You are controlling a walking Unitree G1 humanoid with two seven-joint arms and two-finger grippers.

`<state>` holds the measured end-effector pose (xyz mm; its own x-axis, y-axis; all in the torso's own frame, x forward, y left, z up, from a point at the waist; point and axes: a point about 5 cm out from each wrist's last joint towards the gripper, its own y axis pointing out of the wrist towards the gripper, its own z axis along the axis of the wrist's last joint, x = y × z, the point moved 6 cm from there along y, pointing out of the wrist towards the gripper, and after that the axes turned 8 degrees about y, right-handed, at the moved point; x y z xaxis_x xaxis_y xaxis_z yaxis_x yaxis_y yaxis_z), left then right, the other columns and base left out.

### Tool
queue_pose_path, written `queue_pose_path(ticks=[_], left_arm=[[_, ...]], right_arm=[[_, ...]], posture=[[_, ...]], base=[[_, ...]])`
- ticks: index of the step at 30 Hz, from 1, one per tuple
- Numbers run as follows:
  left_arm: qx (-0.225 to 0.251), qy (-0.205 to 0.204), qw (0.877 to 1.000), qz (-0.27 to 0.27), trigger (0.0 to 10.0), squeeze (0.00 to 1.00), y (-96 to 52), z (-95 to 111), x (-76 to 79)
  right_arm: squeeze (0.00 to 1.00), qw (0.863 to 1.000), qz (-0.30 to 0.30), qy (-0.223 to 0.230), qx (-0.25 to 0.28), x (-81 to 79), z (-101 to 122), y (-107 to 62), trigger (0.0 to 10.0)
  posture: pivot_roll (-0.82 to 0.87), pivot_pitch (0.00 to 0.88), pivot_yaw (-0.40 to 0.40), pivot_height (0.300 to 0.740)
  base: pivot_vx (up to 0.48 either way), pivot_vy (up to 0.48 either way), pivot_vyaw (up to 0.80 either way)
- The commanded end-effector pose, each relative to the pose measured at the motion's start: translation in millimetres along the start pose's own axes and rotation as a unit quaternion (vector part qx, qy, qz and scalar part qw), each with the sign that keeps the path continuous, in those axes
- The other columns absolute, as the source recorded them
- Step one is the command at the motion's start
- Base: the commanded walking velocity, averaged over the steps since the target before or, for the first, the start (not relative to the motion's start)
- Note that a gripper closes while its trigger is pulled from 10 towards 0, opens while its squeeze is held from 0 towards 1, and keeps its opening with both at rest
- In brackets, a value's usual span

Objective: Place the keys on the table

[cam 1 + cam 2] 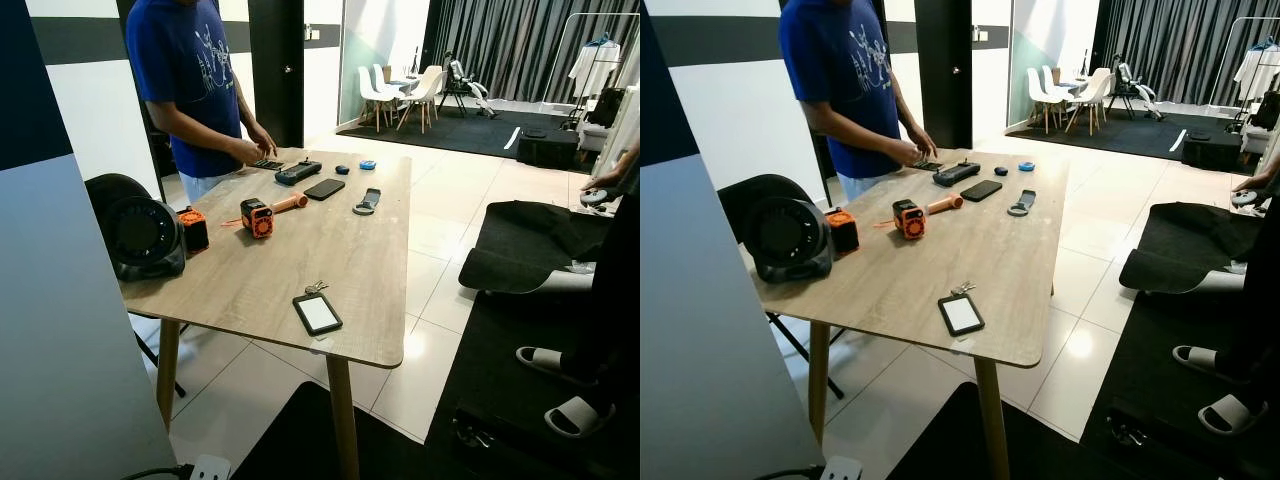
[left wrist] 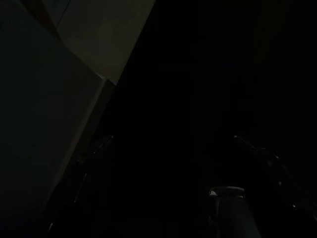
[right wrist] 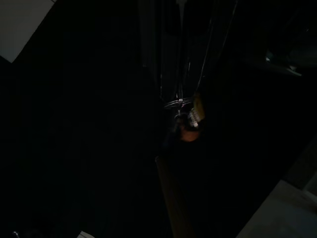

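In the dark right wrist view, a bunch of keys [image 3: 185, 111] with a metal ring and a brass-coloured piece hangs at the tip of my right gripper [image 3: 184, 102]. The gripper is shut on the keys. The wooden table [image 1: 300, 250] stands just ahead of me, its near corner close. A second small key bunch [image 1: 317, 287] lies on it beside a black-framed card [image 1: 317, 313]. My left gripper hangs idle in the shade.
A person in a blue shirt [image 1: 190, 80] stands at the table's far left end, hands on a device. On the table sit a black fan [image 1: 140, 230], orange tools [image 1: 258, 217] and phones [image 1: 324, 188]. Another person's slippered feet [image 1: 545, 360] are on the black mat [image 1: 500, 400] to the right.
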<state>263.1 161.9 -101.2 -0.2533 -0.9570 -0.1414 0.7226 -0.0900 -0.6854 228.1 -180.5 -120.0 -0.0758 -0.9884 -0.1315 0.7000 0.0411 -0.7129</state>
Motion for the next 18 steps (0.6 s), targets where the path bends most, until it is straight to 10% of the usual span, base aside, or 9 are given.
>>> queue_pose_path(ticks=[1,18], left_arm=[[0.004,-0.009,1.0,0.004,10.0,0.0,-0.7,0.4,-3.0],[0.012,-0.013,1.0,0.001,10.0,0.0,-0.7,2.6,-2.4]], right_arm=[[0.0,1.0,0.001,0.002,0.0,-1.2,-1.1,-0.1,10.0],[0.0,1.0,0.0,0.003,0.0,-1.0,-0.7,0.0,10.0]], posture=[[0.07,0.021,-0.005,0.74],[0.07,0.021,-0.006,0.74]], base=[[0.0,0.251,0.0],[0.0,0.303,0.0]])
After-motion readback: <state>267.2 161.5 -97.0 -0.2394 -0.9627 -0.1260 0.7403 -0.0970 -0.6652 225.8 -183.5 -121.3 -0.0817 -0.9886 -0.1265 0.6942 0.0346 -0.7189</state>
